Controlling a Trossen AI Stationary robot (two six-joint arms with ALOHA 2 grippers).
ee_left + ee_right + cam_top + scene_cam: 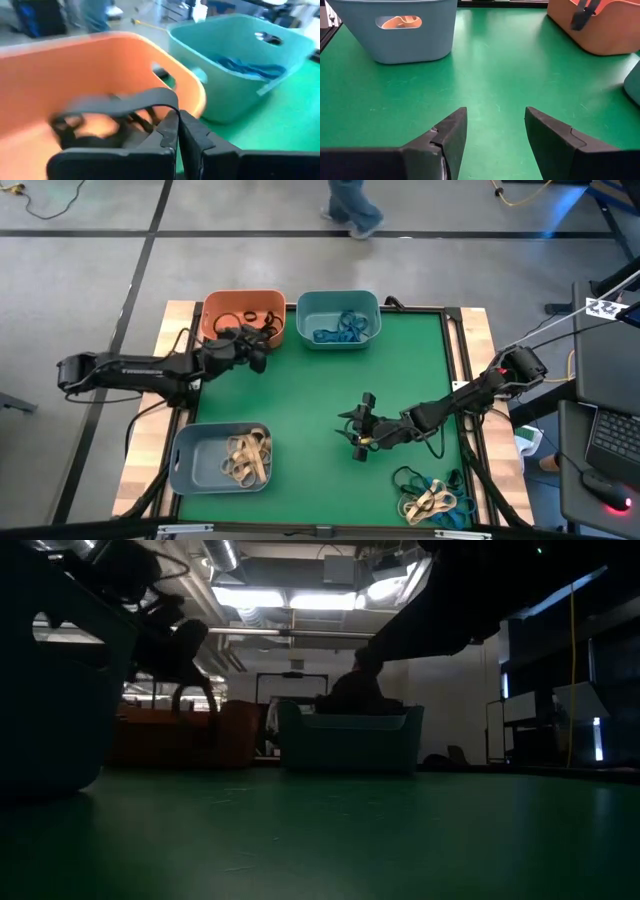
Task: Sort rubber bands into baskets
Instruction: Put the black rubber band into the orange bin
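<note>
Left wrist view, left pincer closed, black rubber band draped over orange basket.

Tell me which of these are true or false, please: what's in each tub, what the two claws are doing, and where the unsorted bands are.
1. The orange basket holds black rubber bands. True.
2. The teal basket holds tan bands. False: it holds blue bands; the tan bands lie in the grey-blue basket.
3. The left gripper is shut at the orange basket's rim. True.
4. The right gripper is closed on a band. False: its fingers stand open over bare green mat.
5. Unsorted bands lie in a pile near the mat's corner on the right arm's side. True.
</note>
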